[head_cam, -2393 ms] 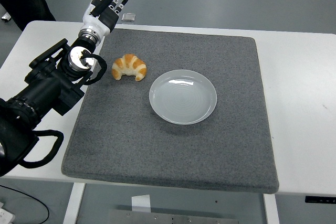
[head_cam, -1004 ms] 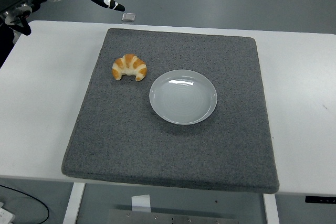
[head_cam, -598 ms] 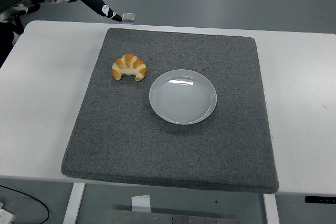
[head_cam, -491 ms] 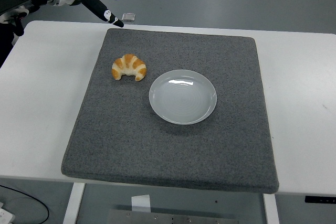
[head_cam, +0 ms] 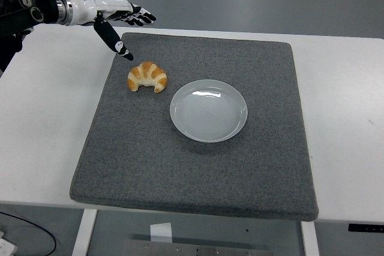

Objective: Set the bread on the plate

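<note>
Hovering spread-fingered and empty, the left hand nears the croissant; a loose pinch could drop it short of the plate.

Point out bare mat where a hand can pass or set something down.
Free: near half of the mat below the plate, and the strip right of the plate. Crowded: far-left corner, where the left hand hovers by the croissant.

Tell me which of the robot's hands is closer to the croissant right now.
Left. The left hand hovers open just beyond and left of the croissant on the gray mat, thumb pointing down toward it, not touching. The right hand is out of view.
</note>
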Controlling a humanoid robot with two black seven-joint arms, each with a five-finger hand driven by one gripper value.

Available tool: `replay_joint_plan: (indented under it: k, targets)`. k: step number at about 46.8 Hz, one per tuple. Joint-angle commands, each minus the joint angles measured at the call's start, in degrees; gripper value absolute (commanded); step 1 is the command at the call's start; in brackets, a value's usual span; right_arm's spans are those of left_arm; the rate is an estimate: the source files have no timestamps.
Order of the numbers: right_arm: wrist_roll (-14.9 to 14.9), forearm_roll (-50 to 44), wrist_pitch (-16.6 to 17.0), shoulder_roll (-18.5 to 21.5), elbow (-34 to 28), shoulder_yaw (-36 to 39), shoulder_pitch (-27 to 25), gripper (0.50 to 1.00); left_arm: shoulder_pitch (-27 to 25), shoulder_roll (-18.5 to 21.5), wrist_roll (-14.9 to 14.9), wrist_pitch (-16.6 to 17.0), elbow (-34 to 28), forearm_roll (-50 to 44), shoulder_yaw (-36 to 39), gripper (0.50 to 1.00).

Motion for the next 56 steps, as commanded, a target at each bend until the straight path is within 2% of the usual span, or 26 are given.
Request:
replay_joint_plan:
  k: [1,8,33,49,56]
  targets:
    - [0.00,0.02,0.00,0.00,0.00,0.01,0.00,0.932,0.28,-0.21,-0.57,0.85,0.06,2.83,0.01,1.000]
    - [0.00,0.02,0.00,0.00,0.09,0.01,0.00,0.932,1.68,-0.92,-0.66,3.57,0.24,6.61,0.10,1.000]
    - [0.00,0.02,0.00,0.00,0.00,0.01,0.00,0.932,7.04,-5.75,-0.57,9.20,4.01,6.62,0.19,1.000]
    - [0.00,0.02,0.00,0.00,0.00,0.01,0.00,0.932,9.06,-10.85,-0.57,10.08,9.38,6.53,0.01,0.999]
    - [0.00,0.02,0.00,0.00,0.00,0.01,0.00,0.932,9.33,-11.20,-0.57,10.52,9.38,6.62,0.01,0.999]
